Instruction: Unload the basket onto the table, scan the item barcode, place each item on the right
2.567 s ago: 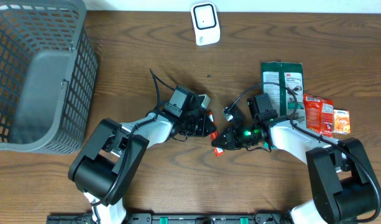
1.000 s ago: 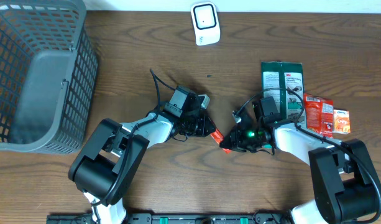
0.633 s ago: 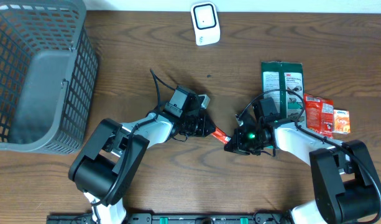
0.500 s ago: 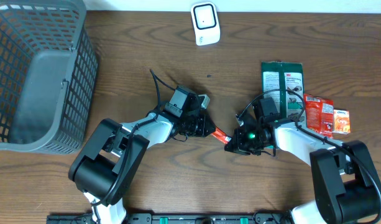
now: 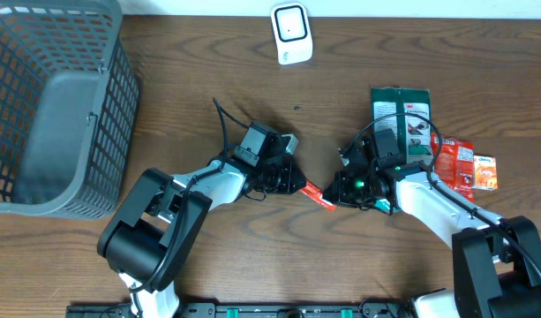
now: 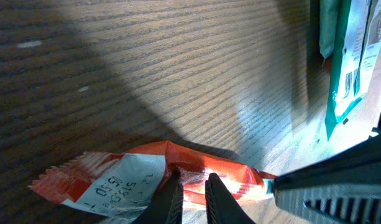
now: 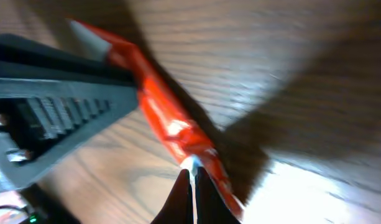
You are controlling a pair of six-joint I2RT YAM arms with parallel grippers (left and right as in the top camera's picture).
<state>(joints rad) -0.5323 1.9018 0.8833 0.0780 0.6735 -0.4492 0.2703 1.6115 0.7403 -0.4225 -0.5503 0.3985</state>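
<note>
You have the red sachet point(image 5: 315, 193) at the middle of the tabletop point(image 5: 208, 79), strung between the two arms and running from far-left to near-right. Whether it rests on the wood or hangs just over it, you cannot tell from these views. Your left end effector point(image 6: 190, 194) pinches it at the middle of one long edge, beside a white printed panel that shows only digits. Your right end effector point(image 7: 191, 180) has its fingers pressed together on the thin right end, as far as its wrist view shows. Expect the sachet to be light, soft and crinkly, with glossy film that is likely to slip and buckle. Take it by the flat sealed edges rather than the filled belly, and keep gentle tension between the two grips so the face stays flat; a hard pull could tear a seam or slide it free. No barcode shows in any view, so you may need to turn it. The white scanner point(image 5: 290, 34) stands at the far edge, well apart, with bare wood between. The tabletop is brown wood grain, mostly matte with patches of glare. A grey mesh basket point(image 5: 116, 97) sits at the far left. A green pouch point(image 5: 401, 119), a red packet point(image 5: 451, 161) and an orange packet point(image 5: 485, 171) lie on the right beside the right arm.
</note>
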